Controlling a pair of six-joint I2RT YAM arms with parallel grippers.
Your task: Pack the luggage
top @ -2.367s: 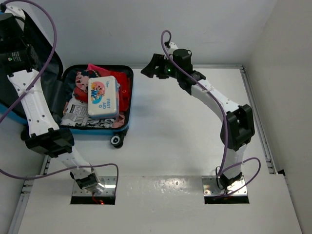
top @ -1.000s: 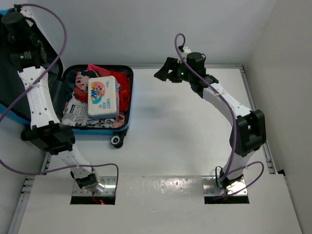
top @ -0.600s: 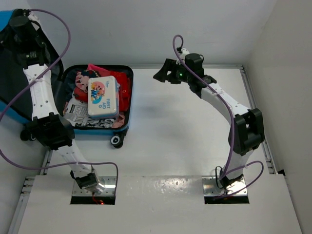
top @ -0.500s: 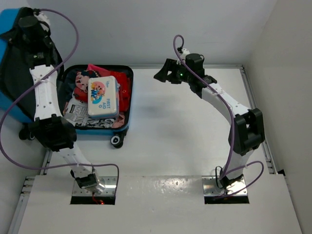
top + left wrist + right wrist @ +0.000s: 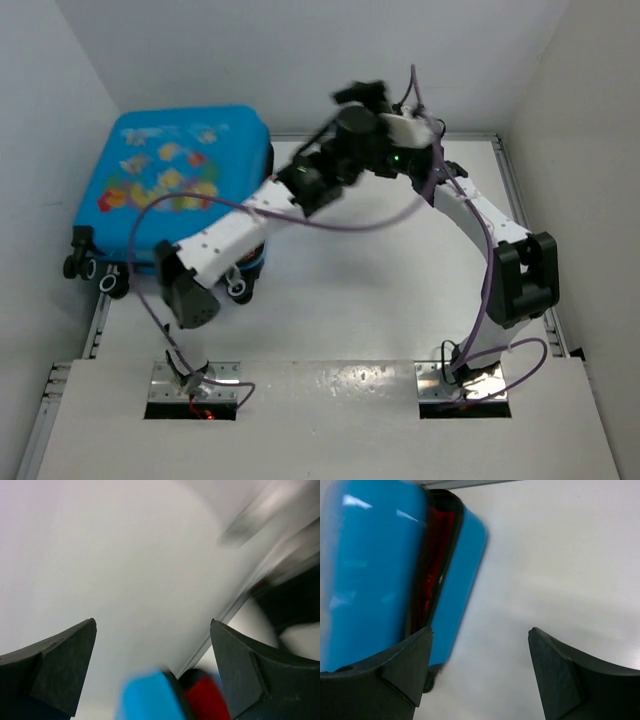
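The blue luggage (image 5: 170, 185) lies at the back left with its fish-print lid down on the base. A narrow gap stays along its right edge. In the right wrist view the luggage (image 5: 370, 570) shows red clothing (image 5: 427, 555) in that gap. My left gripper (image 5: 358, 98) is open, empty and blurred, high over the table right of the luggage. In its own view (image 5: 152, 625) a blurred blue corner of the luggage (image 5: 147, 700) shows below the jaws. My right gripper (image 5: 480, 645) is open and empty, just right of the luggage. In the top view it is partly behind the left arm.
The left arm stretches diagonally across the table in front of the luggage's right side and crosses the right wrist. The luggage's black wheels (image 5: 240, 285) face the front edge. White walls stand behind and to the left. A metal rail (image 5: 525, 240) runs along the right.
The raised lid has come down over the packed base, hiding the first aid box and the clothes. My left arm has swung from the far left to the middle. My right wrist has shifted slightly.
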